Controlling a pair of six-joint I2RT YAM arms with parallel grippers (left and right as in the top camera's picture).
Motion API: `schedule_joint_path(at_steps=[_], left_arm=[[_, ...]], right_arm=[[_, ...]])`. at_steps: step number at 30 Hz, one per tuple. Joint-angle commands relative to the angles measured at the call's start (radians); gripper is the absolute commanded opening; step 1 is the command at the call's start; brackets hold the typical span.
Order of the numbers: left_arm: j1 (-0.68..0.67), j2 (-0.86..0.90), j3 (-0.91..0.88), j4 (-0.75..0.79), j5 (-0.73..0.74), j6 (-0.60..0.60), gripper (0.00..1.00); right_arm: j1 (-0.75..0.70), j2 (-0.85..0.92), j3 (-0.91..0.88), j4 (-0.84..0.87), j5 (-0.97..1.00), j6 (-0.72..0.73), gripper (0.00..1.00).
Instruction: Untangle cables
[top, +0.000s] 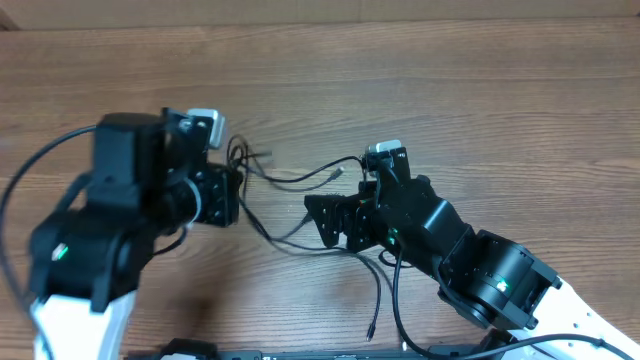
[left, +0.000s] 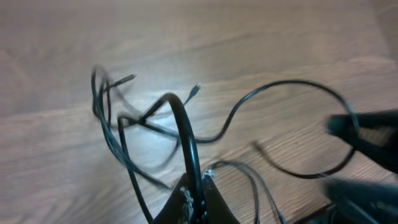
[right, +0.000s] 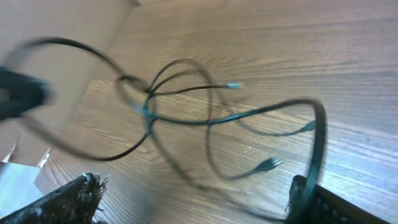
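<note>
Cables (top: 290, 185): pinched by one strand in the left hand (left: 194, 194), shut tight on it, the strand arching up out of the closed tips; not held by the right hand (right: 193, 202), spread wide with nothing between, though one loop runs down close against one of its fingers (right: 310, 198), touching or not hard to say; fanned out from there as a loose tangle of thin black loops between the two hands, crossing near the middle, hanging in the air well above the wooden tabletop (top: 450, 90); small plugs (right: 270, 163) at the free ends, pointing outward. Probably very light, limp yet a little springy; apt to slip through a slack pinch and to drag the whole bundle along when tugged; plugs likely to snag inside a loop. Best taken on a bare run of cord just beside the crossing, or close behind a plug; then drawn slowly away from the pinned strand.
</note>
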Motion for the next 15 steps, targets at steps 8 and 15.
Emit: schedule_joint_path(at_steps=[8, 15], left_arm=[[-0.007, -0.019, 0.192, -0.137, 0.031, 0.109, 0.04], [-0.007, -0.019, 0.234, -0.129, 0.073, 0.135, 0.04]], right_arm=[[-0.002, -0.011, 0.028, -0.004, 0.128, -0.124, 0.99], [-0.002, 0.04, 0.028, -0.073, 0.398, -0.116, 1.0]])
